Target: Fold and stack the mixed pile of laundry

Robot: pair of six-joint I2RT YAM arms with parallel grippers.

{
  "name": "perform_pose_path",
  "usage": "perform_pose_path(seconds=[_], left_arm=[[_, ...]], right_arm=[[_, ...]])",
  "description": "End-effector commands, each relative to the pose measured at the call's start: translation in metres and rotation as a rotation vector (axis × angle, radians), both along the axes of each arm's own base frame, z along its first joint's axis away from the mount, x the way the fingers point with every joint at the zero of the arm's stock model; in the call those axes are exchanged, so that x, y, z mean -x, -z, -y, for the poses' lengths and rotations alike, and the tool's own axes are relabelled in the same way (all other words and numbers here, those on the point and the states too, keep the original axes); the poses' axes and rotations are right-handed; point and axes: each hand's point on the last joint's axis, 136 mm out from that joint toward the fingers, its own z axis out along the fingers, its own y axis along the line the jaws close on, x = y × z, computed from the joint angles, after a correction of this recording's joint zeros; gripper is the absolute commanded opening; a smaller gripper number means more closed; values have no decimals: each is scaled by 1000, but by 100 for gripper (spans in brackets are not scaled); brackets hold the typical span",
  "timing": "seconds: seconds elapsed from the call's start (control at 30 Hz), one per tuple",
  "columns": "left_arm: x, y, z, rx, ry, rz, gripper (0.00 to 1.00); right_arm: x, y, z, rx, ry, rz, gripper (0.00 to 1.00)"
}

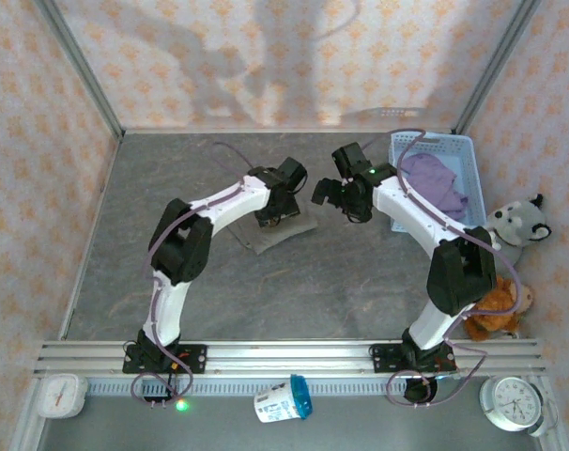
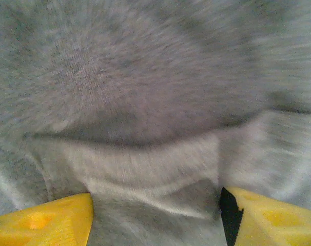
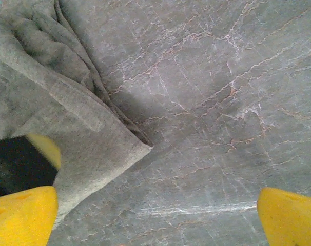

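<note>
- The counter (image 1: 266, 282) is a grey, marble-veined surface walled in by patterned panels.
- The left arm (image 1: 181, 254) and the right arm (image 1: 453, 272) both reach in toward the middle of the counter, with their wrists near each other.
- A light blue plastic basket (image 1: 435, 139) stands at the far right corner of the counter, just beyond the right arm.
- The olive-grey garment (image 1: 299, 228) lies crumpled on the counter near the centre, under the left wrist. The right wrist view shows one folded corner of it flat on the bare surface.
- The purple T-shirt (image 1: 435, 183) lies bunched inside the basket, well apart from the grey garment.
- A grey wolf toy (image 1: 519, 224) sits just right of the basket, and a brown bear (image 1: 496, 310) lies nearer, beside the right arm's elbow.
- The left fingers (image 1: 270, 214) hang close above the grey garment. They stand apart with cloth showing between them, and they pinch nothing.
- The right fingers (image 1: 324, 193) are spread very wide just right of the garment. One hangs over its corner and the other over bare counter. They hold nothing.
- Two clocks (image 1: 515, 402) and a tipped cup (image 1: 284, 399) sit in front of the arm bases.
</note>
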Motion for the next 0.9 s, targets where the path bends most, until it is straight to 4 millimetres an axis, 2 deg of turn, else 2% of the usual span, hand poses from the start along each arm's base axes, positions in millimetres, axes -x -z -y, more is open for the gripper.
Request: perform_pose_path(seconds=[0.0, 0.07, 0.17, 0.37, 0.53, 0.7, 0.87], left_arm=[[3, 14, -30, -132, -37, -67, 68], [4, 16, -48, -210, 31, -105, 68], [5, 14, -86, -265, 99, -144, 68], [13, 9, -174, -284, 214, -240, 68], [12, 7, -239, -299, 200, -305, 68], [7, 12, -288, -235, 83, -330, 67], [0, 7, -324, -220, 45, -327, 66]], right_arm=[[5, -7, 16, 76, -16, 12, 99], [2, -10, 23, 103, -12, 24, 99], [-5, -13, 38, 143, 29, 42, 99], [-27, -17, 76, 158, 165, 63, 99], [-49, -21, 107, 174, 268, 78, 99], [-67, -21, 144, 226, 372, 61, 99], [-75, -14, 186, 311, 474, 21, 99]])
